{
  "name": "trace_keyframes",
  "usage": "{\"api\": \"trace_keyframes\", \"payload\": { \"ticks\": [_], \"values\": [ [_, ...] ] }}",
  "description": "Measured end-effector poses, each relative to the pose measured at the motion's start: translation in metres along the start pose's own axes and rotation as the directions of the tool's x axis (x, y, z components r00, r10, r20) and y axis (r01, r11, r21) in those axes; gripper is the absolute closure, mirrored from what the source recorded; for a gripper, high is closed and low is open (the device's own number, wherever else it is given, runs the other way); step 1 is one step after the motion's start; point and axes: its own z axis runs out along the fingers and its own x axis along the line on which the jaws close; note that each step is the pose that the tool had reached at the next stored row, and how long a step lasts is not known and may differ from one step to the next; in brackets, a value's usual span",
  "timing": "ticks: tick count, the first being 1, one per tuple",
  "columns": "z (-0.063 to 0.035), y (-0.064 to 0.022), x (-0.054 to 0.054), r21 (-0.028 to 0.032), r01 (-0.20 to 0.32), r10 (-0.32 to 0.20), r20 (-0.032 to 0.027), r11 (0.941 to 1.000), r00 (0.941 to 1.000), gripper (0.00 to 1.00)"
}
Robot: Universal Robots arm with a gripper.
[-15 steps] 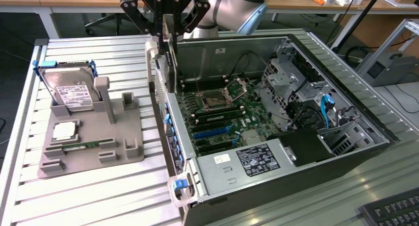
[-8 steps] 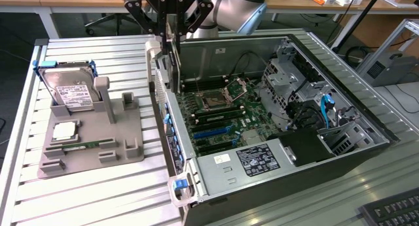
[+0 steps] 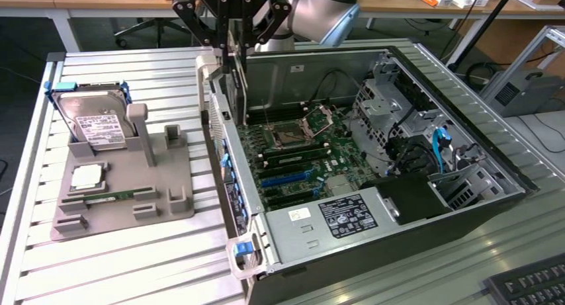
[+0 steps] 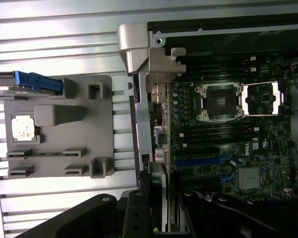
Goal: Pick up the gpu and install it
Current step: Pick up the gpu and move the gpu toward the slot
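End effector (image 3: 235, 47) high over the rear edge of the open computer case (image 3: 415, 242), black fingers pinched on the upper end of the gpu (image 3: 237, 87). Card hanging upright and edge-on below the fingers, its lower end just above the case's rear wall on the exterior view's left, not yet seated in any slot. Same card in the wrist view as a thin edge (image 4: 158, 196) running between the dark fingers, in line with that rear wall.

Slatted metal table (image 3: 124, 265) under everything. Case lying on its side, side panel off, interior facing up. Motherboard (image 3: 296, 163) flat inside, with a square processor socket (image 3: 287, 136) near the middle and blue expansion slots (image 3: 284, 179) just beside it. Labelled power supply (image 3: 340, 216) at the near end of the case.

Grey holder (image 3: 132, 179) on the table at the exterior view's left, well apart from the card. Hard drive (image 3: 92, 123) with blue side rails leaning in the holder's far end. Small square processor chip (image 3: 86, 177) in a recess nearer the camera. Narrow green memory stick (image 3: 106, 198) lying in a slot just beside the chip.
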Motion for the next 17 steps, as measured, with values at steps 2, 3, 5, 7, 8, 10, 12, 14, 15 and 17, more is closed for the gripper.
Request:
{"api": "trace_keyframes", "payload": {
  "ticks": [2,3,5,7,8,10,12,14,15,17],
  "values": [
    [0.0000,0.0001,-0.001,0.0000,0.000,0.000,0.0000,1.0000,1.0000,0.73],
    [0.0001,0.0002,-0.002,0.0000,0.000,0.000,0.0000,1.0000,1.0000,0.73],
    [0.0002,0.0005,-0.007,0.0000,0.000,0.000,0.0000,1.0000,1.0000,0.73],
    [0.0003,0.0006,-0.009,0.0000,0.000,0.000,0.0000,1.0000,1.0000,0.73],
    [0.0003,0.0007,-0.010,0.0000,0.000,0.000,0.0000,1.0000,1.0000,0.73],
    [0.0004,0.0008,-0.011,0.0000,0.000,0.000,0.0000,1.0000,1.0000,0.73],
    [0.0004,0.0010,-0.013,0.0000,0.000,0.000,0.0000,1.0000,1.0000,0.73],
    [0.0005,0.0011,-0.015,0.0000,0.000,0.000,0.0000,1.0000,1.0000,0.73],
    [0.0005,0.0012,-0.016,0.0000,0.000,0.000,0.0000,1.0000,1.0000,0.73],
    [0.0006,0.0014,-0.018,0.0000,0.000,0.000,0.0000,1.0000,1.0000,0.73]
  ]
}}
